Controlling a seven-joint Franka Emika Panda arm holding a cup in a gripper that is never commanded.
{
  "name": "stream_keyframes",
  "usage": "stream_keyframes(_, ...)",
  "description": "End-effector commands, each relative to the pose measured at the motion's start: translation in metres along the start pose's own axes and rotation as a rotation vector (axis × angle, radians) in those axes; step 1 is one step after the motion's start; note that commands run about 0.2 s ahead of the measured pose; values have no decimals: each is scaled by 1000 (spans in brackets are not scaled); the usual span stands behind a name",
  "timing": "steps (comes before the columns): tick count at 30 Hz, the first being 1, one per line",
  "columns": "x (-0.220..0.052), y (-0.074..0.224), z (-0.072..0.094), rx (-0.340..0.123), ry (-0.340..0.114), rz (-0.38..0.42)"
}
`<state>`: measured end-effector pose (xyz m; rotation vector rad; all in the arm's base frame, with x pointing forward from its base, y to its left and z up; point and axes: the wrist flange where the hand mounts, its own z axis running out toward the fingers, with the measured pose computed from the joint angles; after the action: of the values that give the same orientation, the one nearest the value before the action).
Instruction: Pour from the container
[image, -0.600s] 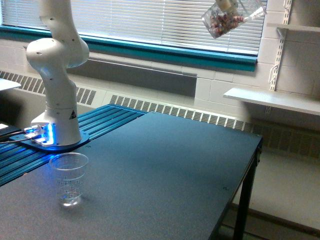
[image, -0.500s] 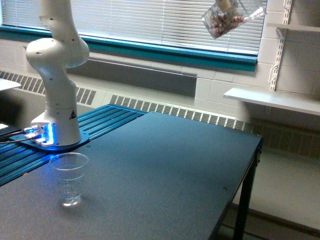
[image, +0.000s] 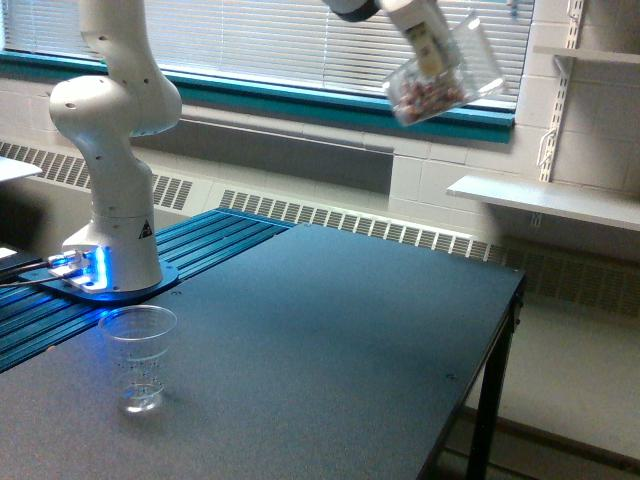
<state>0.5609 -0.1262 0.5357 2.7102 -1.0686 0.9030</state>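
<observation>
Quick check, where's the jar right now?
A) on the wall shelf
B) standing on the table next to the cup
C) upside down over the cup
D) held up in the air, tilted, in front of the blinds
D: the jar hangs tilted high in front of the blinds, gripped from above, with the pieces pooled at its low side; the cup stands far off on the table near the exterior view's left.

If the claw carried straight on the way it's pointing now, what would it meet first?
The claw points down toward the exterior view's right, shut on the tilted container. Beyond that, the line looks free until roughly the table's far edge or the wall shelf; depth is unclear.
</observation>
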Motion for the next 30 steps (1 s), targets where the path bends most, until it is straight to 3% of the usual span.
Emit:
stream_keyframes(1,23,74,-8,-62,12,148)
stream_keyframes(6,24,110,-11,-107,33,216)
stream_keyframes(8,23,117,-12,-94,34,239)
stream_keyframes(16,9,132,-12,-144,47,215)
stream_keyframes(30,-19,167,-3,-180,-16,257)
